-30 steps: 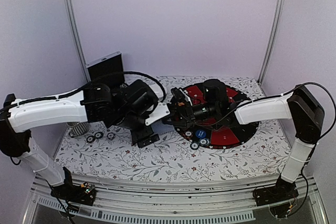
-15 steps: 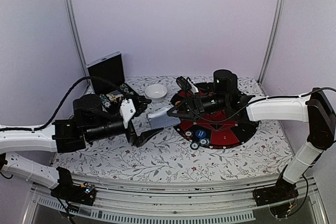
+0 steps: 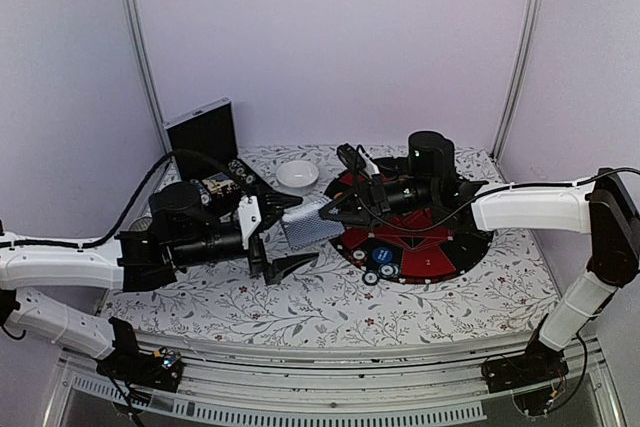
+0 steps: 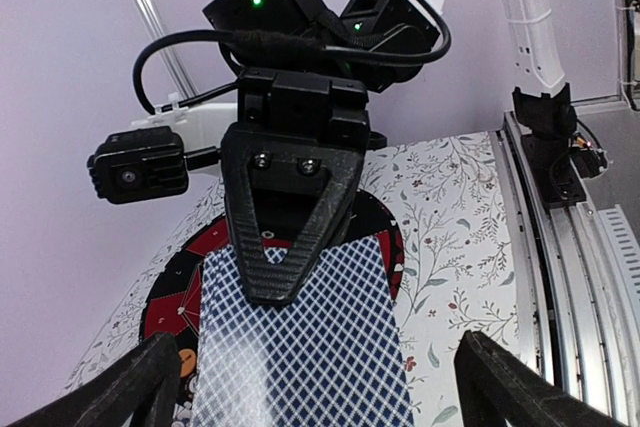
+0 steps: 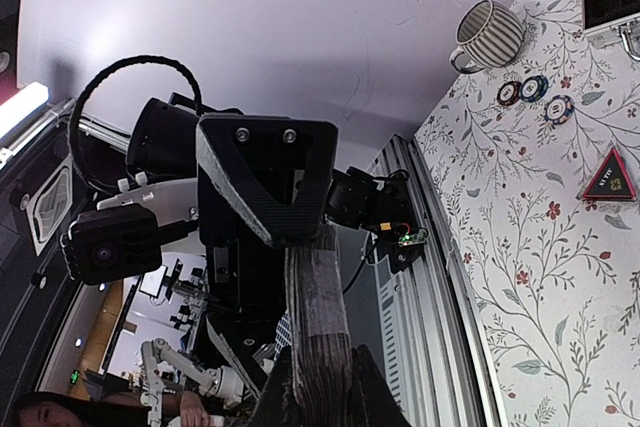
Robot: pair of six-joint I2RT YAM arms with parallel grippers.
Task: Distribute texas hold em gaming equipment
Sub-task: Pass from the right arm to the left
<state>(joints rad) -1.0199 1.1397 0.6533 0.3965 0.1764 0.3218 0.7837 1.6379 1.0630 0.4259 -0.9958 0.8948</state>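
My right claw is clamped on the deck, one black finger flat across the blue-grey diamond back, and my right wrist camera shows the stack edge-on, squeezed between both pads. The deck hangs in the air just off the left rim of the round red-and-black board, tilted, its free end pointing away from the board. My left claw faces it from the other side with its fingers spread wide; they bracket that free end, one above and one below (in the left wrist view I see a clear gap on each side, so no contact). On the board, at its near-left rim, sits a blue disc with a few striped-edge chips touching or just beside it. Past the board's far-left rim a white bowl rests on the flowered cloth, and farther left of the board the black case stands open against the back corner. Off the board, beyond my left arm, the right wrist camera picks out a striped mug with three loose chips in a short row just beside it, and a small dark triangular marker lying apart from them on the cloth. I cannot read the markings on any chip at this range.
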